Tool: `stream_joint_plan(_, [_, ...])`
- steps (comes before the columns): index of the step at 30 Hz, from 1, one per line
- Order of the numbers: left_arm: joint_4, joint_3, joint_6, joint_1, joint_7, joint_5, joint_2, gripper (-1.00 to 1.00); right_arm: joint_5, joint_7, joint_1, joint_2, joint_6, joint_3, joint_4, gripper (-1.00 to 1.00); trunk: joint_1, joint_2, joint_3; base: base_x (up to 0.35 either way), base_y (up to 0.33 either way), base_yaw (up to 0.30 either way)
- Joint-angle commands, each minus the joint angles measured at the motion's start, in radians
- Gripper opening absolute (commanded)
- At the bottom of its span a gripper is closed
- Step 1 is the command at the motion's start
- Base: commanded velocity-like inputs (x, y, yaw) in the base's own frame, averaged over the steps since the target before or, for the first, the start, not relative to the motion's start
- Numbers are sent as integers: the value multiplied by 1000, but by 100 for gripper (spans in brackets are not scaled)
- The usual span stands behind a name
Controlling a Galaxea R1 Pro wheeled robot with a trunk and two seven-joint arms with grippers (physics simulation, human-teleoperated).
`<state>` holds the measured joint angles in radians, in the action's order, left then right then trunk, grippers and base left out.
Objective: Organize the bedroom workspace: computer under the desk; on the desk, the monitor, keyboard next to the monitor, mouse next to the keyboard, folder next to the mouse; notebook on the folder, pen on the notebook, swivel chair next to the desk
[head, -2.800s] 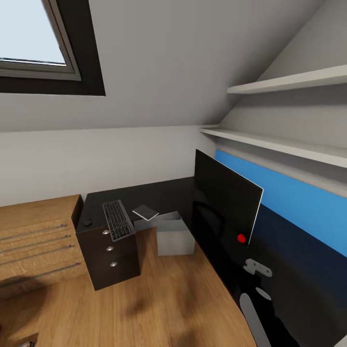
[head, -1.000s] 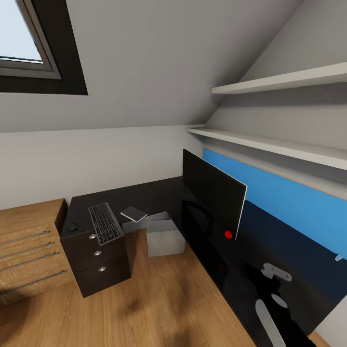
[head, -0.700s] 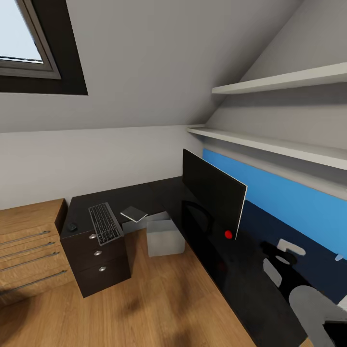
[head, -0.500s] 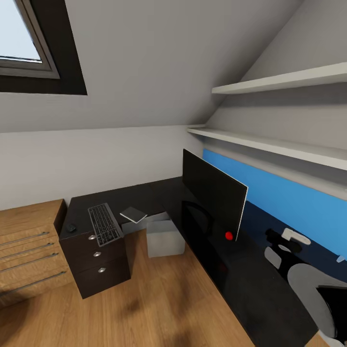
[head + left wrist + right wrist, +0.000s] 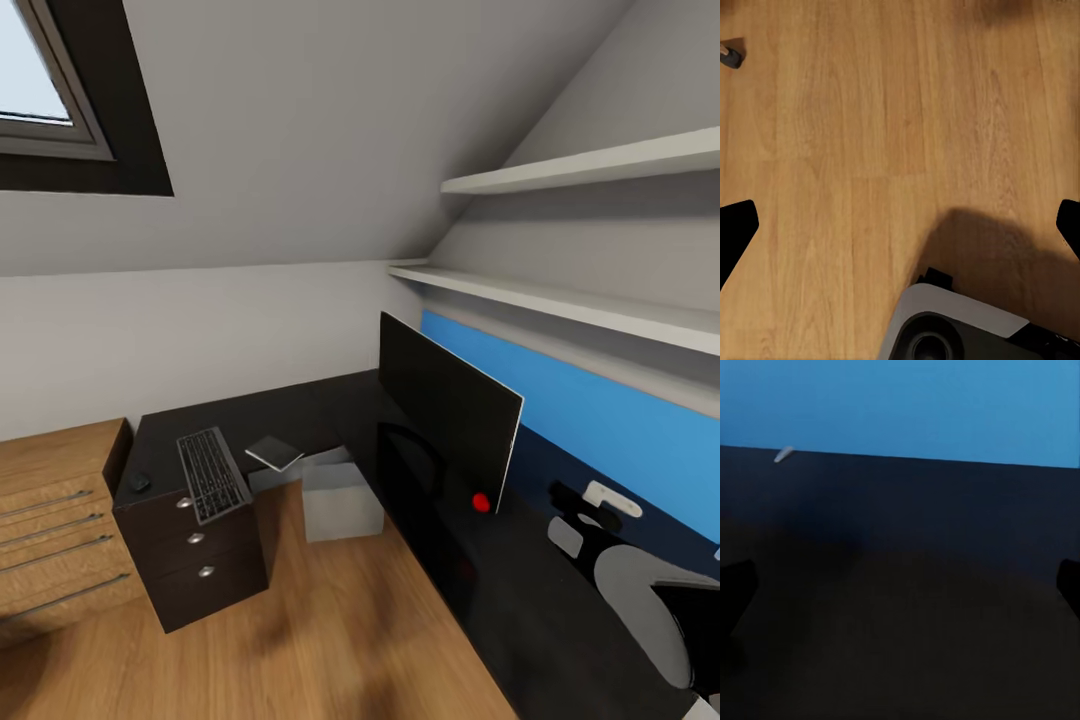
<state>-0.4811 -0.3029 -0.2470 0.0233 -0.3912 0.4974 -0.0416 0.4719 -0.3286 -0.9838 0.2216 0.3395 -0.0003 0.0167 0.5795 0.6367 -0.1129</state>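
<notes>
Nearest you, your right arm reaches over the desk (image 5: pixel 540 600) at the lower right, and its right hand (image 5: pixel 600 497) hangs above the glossy black top close to the blue back panel (image 5: pixel 620 420). From the wrist camera the two dark fingertips (image 5: pixel 735 585) sit far apart at the frame edges with nothing between them, so that hand is spread and empty. The same camera catches a small pale sliver, probably the pen (image 5: pixel 783 454), lying on the black top right where it meets the blue panel; it is too small to be sure.

Your left hand (image 5: pixel 900 225) points down at the wood floor (image 5: pixel 870 112), its fingertips likewise wide apart and holding nothing, with part of the robot's base beneath it.

Further along the desk, the monitor (image 5: pixel 445 415) stands upright on the long arm of the L, a red dot at its lower near corner. Past it, the computer (image 5: pixel 340 498) sits on the floor in the inner corner of the L, tucked against the desk edge.

On the far short arm, the notebook (image 5: pixel 274 452) lies flat near the front edge, well apart from the monitor. Left of it lies the keyboard (image 5: pixel 210 475), over the drawers with silver knobs, and the mouse (image 5: pixel 138 482) rests just left of the keyboard at the desk's end. A light-wood drawer chest (image 5: pixel 55 520) stands beside that end.
</notes>
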Motion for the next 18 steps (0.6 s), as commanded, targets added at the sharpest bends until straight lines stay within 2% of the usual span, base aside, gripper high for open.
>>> stream_joint_plan(1, [-2,-9,-3,0,-7,9,-1,100,3,-1,-1,0,3,0,-1,100,1,1,-1,252,0,0])
stream_joint_plan(11, [-2,-9,-3,0,-7,7,0,100,4,47,-1,8,3,0,-1,100,1,1,-1,202,0,0])
stream_joint_plan(18, [-2,-9,-3,0,-8,7,0,100,4,53,0,15,3,0,-2,100,1,1,-1,185,0,0])
